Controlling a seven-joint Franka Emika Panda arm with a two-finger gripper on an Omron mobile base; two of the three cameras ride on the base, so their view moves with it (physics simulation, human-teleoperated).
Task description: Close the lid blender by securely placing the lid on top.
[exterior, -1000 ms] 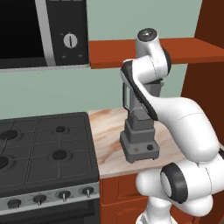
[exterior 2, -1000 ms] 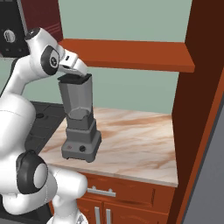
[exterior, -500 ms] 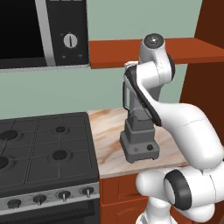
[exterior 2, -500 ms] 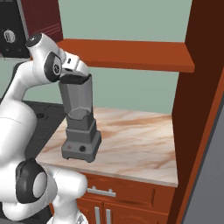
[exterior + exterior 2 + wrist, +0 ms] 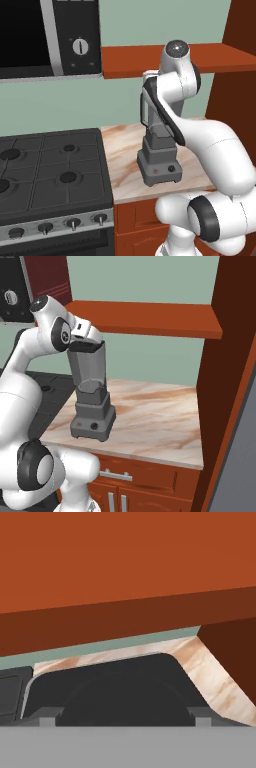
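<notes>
Starting at your far left in the left base view, you have the microwave mounted high on the wall, and below it the black gas stove with its row of knobs along the front edge. Just right of the stove begins the marble counter, and near its stove end stands the blender, upright, with its blocky base flat on the marble and the red button and black knob facing you. In the right base view the lid shows as a dark flat cap at the jar's rim, tilted, with the edge farther from the arm raised, so it does not look fully seated. The gripper sits directly over that lid, in front of the red-brown shelf, and you cannot tell from these angles whether its fingers are pinching the lid or parted. In the hand view a dark rounded-corner surface, apparently the lid, lies close beneath the camera, with marble and the shelf behind it. Further right, the counter runs on to a tall red-brown cabinet side.
</notes>
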